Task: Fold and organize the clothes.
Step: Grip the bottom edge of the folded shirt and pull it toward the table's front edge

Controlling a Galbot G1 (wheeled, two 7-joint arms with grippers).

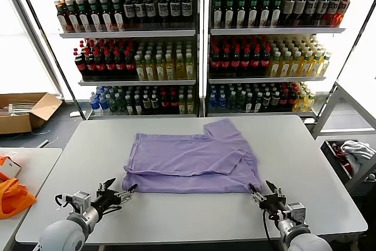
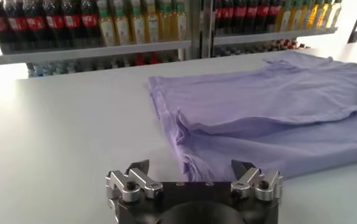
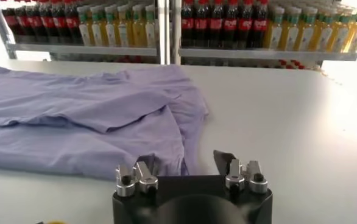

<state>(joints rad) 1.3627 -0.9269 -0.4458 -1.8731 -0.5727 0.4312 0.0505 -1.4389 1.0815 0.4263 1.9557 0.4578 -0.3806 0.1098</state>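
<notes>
On the table [image 1: 176,216] your T-shirt [image 1: 191,160] looks roughly half-folded, left gripper [image 1: 121,194] and right gripper [image 1: 262,195] open-jawed at its near corners, more folds left.

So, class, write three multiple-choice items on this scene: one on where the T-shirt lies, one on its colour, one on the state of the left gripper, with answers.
1. Where does the T-shirt lie?
A. on a shelf
B. on the white table
C. in the cardboard box

2. What colour is it?
A. lavender
B. orange
C. green

3. How is the left gripper?
A. shut on the hem
B. out of view
C. open at the shirt's near corner

Answers: B, it is spread on the tabletop; A, the fabric is light purple; C, its fingers stand apart in the left wrist view.
</notes>
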